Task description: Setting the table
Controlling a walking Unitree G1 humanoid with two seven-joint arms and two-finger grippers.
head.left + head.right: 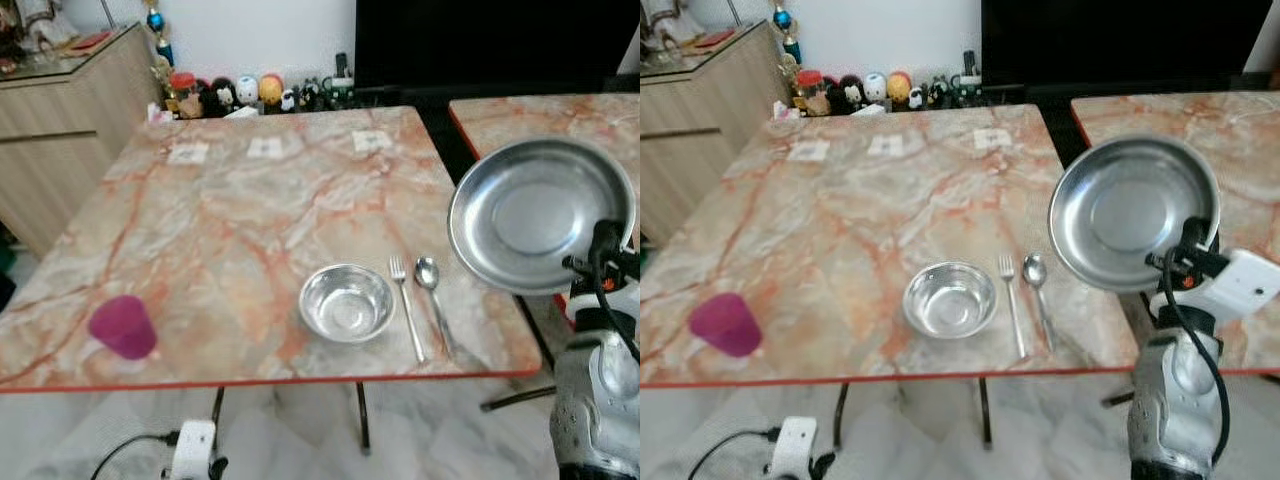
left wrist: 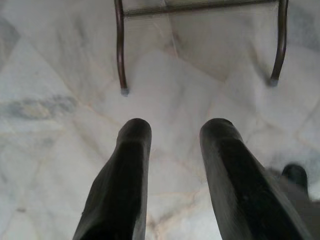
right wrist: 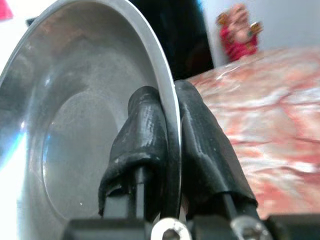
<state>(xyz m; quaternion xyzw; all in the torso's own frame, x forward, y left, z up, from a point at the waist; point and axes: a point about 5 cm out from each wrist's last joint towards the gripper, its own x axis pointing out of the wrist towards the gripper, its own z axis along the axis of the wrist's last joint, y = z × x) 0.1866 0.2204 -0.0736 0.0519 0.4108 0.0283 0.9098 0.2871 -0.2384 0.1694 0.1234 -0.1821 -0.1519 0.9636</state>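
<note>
A steel plate (image 1: 535, 210) hangs tilted in the air off the table's right edge, its rim pinched by my right gripper (image 3: 170, 115), which is shut on it. On the marble table (image 1: 230, 220) near the front edge sit a steel bowl (image 1: 346, 302), then a fork (image 1: 405, 305) and a spoon (image 1: 432, 290) to its right. A pink cup (image 1: 123, 326) stands at the front left. My left gripper (image 2: 172, 145) hangs open above the floor, holding nothing.
A second marble table (image 1: 560, 115) stands to the right across a narrow gap. Paper slips (image 1: 265, 148) lie along the far edge, with small figurines (image 1: 245, 92) behind. A wooden cabinet (image 1: 60, 110) is at the left. Table legs (image 2: 120, 50) stand on the marble floor.
</note>
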